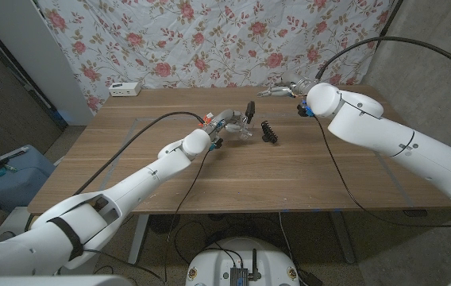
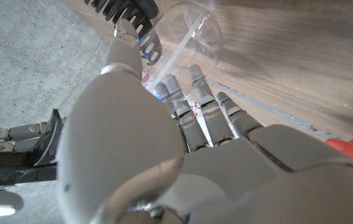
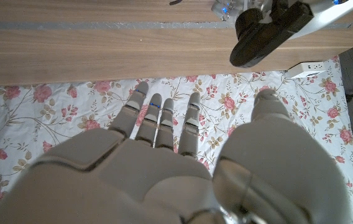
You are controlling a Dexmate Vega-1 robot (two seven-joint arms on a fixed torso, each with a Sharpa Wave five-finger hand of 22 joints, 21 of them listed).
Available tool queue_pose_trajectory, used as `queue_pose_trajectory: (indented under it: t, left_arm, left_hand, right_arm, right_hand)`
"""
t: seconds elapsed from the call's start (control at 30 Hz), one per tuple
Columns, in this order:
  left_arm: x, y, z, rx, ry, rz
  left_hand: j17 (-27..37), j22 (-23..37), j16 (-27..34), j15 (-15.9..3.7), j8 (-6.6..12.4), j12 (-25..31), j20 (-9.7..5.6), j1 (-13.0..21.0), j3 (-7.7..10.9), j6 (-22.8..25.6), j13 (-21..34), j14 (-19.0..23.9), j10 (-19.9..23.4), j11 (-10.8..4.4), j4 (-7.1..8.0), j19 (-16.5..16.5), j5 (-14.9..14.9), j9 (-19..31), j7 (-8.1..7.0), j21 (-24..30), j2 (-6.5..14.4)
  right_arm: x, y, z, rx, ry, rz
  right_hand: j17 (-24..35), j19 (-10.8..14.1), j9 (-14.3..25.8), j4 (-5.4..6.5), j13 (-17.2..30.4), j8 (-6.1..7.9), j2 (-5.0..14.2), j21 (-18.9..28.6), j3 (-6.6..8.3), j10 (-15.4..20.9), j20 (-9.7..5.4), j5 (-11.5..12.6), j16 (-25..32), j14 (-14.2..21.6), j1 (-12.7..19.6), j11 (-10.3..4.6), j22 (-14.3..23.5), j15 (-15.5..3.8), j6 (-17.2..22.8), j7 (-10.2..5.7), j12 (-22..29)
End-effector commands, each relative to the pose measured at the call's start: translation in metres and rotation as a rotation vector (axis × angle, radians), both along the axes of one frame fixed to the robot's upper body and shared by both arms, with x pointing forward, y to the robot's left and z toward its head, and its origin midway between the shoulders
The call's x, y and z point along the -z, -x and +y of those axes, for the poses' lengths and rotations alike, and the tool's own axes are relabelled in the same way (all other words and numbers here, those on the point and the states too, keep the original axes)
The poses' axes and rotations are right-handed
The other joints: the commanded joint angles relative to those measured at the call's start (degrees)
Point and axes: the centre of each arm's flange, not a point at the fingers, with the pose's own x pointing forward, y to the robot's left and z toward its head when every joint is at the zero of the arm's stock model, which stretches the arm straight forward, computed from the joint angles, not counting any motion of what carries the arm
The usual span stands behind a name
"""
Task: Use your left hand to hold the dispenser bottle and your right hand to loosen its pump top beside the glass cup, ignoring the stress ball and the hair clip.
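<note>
A floral cloth (image 1: 210, 40) hangs behind the wooden worktop (image 1: 289, 171). At frame centre, the left hand (image 1: 224, 125) has its fingers (image 2: 202, 99) around the clear dispenser bottle (image 1: 244, 127), just left of the black hair clip (image 1: 270, 133). The right hand (image 1: 283, 89), upper right of centre, holds nothing, fingers (image 3: 158, 121) straight and spread.
</note>
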Motion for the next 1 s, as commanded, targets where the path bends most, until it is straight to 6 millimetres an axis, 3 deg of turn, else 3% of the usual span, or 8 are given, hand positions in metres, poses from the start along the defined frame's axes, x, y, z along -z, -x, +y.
queue_pose_trajectory:
  t: [0.03, 0.23, 0.57, 1.0]
  left_arm:
    - [0.001, -0.001, 0.0, -0.007, 0.005, 0.001]
    - [0.002, -0.002, 0.0, -0.005, 0.006, 0.0]
    - [0.002, -0.002, -0.001, -0.008, 0.008, 0.001]
    - [0.001, -0.003, -0.003, -0.004, 0.01, 0.0]
  left_hand:
    - [0.16, 0.14, 0.3, -7.26, 0.18, 0.18, -6.99, -6.12, 4.46, 4.93, 0.72, 2.93, 2.13, -1.29, 3.91, -0.14, -0.18, 0.19, 0.16, 0.06, 7.3]
    - [0.17, 0.14, 0.31, -7.25, 0.17, 0.14, -7.02, -6.11, 4.49, 4.97, 0.77, 2.91, 2.12, -1.35, 3.88, -0.18, -0.17, 0.19, 0.15, 0.04, 7.28]
    - [0.23, 0.14, 0.36, -7.22, 0.14, 0.14, -7.0, -6.05, 4.55, 4.99, 0.85, 2.9, 2.25, -1.36, 3.82, -0.15, -0.16, 0.2, 0.11, 0.05, 7.29]
    - [0.24, 0.14, 0.4, -7.16, 0.1, 0.06, -6.99, -6.29, 4.55, 5.01, 0.95, 2.98, 2.24, -1.27, 3.92, -0.13, -0.18, 0.2, 0.08, 0.06, 7.29]
  right_arm:
    - [0.004, 0.004, 0.015, 0.006, 0.045, 0.017]
    - [0.005, 0.004, 0.022, 0.021, 0.059, 0.018]
    - [0.007, -0.002, 0.033, 0.052, 0.099, 0.051]
    - [0.011, -0.012, 0.04, 0.045, 0.122, 0.094]
  right_hand:
    - [-0.26, 1.16, 0.51, 0.05, 0.14, 0.57, -0.27, 0.33, -0.27, -0.58, 1.8, 0.72, -0.26, 0.01, -1.6, 1.97, 0.07, 2.89, 0.84, 2.04, -0.41]
    - [-0.83, 1.97, 0.96, -0.04, -0.04, 1.6, -0.43, 0.34, -0.34, -0.58, 1.98, 1.42, -0.34, 0.54, -2.77, 3.5, 0.07, 4.06, 2.89, 3.36, -0.46]
    - [-1.45, 2.8, 1.54, -0.53, -0.28, 2.98, -1.2, 0.36, -0.53, -0.15, 2.03, 1.85, -0.49, 0.99, -3.51, 3.59, 0.09, 4.16, 5.56, 4.28, -0.42]
    - [-2.02, 2.52, 2.05, -1.55, -0.61, 3.25, -1.96, 0.0, -0.48, -1.21, 2.15, 2.02, -1.11, 0.11, -3.16, 3.63, 0.07, 4.2, 5.4, 4.94, -0.94]
